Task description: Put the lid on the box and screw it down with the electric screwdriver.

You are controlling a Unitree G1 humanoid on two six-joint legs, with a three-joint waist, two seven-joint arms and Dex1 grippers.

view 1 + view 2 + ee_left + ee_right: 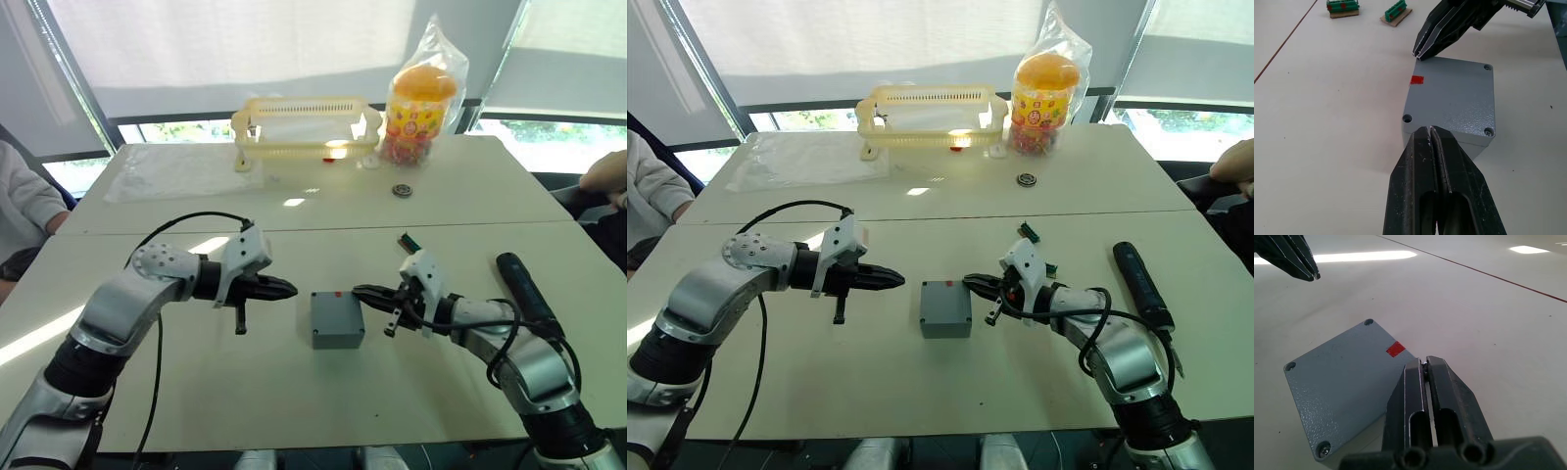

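The blue-grey box [338, 340] stands mid-table with the lid [336, 315] lying flat on top of it, a small red mark at the lid's far edge. A screw head shows in one corner hole [1489, 131]. My left gripper [292, 288] is shut and empty, its tip just left of the box at lid height. From the other side, my right gripper [358, 290] is also shut and empty, with its tip at the lid's far right edge. The electric screwdriver [524, 284], long and black, lies on the table to the right of my right arm.
A yellow basket [306, 127] and a bagged candy jar [421, 103] stand at the back. Green connector blocks [1342, 6] lie behind my right gripper, a small round part [402, 190] farther back. A person sits at the left [20, 206]; a hand [607, 176] shows at the right.
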